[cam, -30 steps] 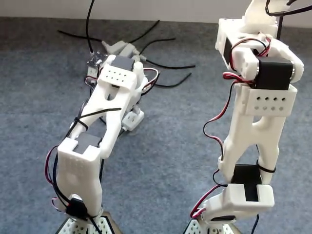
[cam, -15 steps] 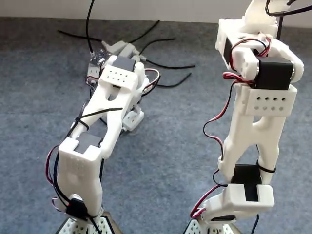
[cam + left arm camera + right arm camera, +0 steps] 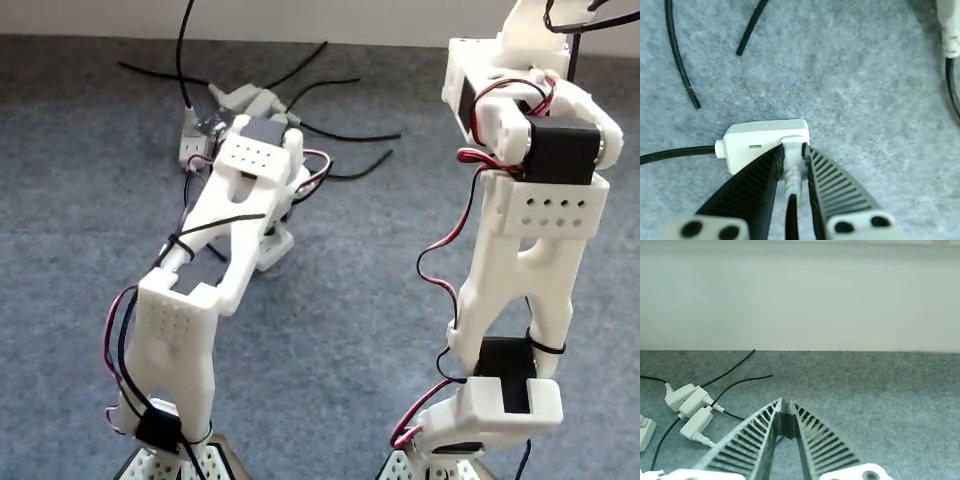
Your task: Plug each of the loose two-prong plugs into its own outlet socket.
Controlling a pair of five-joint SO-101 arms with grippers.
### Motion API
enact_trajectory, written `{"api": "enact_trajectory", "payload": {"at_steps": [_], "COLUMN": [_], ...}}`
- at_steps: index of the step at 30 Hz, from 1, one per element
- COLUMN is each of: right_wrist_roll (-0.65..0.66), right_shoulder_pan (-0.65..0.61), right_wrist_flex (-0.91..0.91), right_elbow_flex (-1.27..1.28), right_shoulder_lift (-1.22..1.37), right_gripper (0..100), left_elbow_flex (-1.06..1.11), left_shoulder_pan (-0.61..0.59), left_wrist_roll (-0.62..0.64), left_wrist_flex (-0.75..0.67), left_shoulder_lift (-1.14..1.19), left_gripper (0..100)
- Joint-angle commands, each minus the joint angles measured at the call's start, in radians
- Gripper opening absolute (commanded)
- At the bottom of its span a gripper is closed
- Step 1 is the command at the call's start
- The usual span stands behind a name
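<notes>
My left gripper (image 3: 791, 148) is shut on a white two-prong plug (image 3: 791, 172) whose front end sits against a white outlet socket (image 3: 757, 146) on the grey carpet. In the high view this gripper (image 3: 272, 248) is low on the carpet beyond the left arm. More white sockets and plugs (image 3: 243, 100) lie with black cables at the back left, and another socket block (image 3: 193, 137) lies near them. My right gripper (image 3: 785, 409) is shut with nothing in it, held high over the carpet. It faces the wall, with white plugs (image 3: 690, 400) off to one side.
Loose black cables (image 3: 345, 137) spread over the carpet behind the left arm. A cut cable end (image 3: 751, 27) and another white plug (image 3: 951, 30) lie near the held socket. The right arm (image 3: 535, 215) stands upright on the right. A pale wall (image 3: 800, 295) borders the carpet.
The left arm has shifted, with its elbow now a little farther forward. The socket block behind it shows more. The right arm has not moved.
</notes>
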Motion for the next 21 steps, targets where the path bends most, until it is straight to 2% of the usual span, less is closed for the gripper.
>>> {"api": "enact_trajectory", "payload": {"at_steps": [1,6,11,21], "right_wrist_roll": [-0.011,-0.011,-0.011,-0.011], "right_shoulder_pan": [0.008,0.008,0.008,0.005], "right_wrist_flex": [0.004,0.004,0.004,0.004], "right_elbow_flex": [-0.045,-0.045,-0.045,-0.044], "right_shoulder_lift": [-0.01,-0.01,-0.008,-0.007], "right_gripper": [0.8,0.8,0.8,0.8], "left_elbow_flex": [-0.004,-0.027,-0.076,-0.114], "left_shoulder_pan": [-0.002,-0.008,-0.062,-0.093], "left_wrist_roll": [-0.107,-0.319,-0.437,-1.195], "left_wrist_flex": [0.055,0.077,0.075,0.101], "left_shoulder_lift": [-0.007,-0.039,-0.133,-0.203], "left_gripper": [6,17,18,18]}}
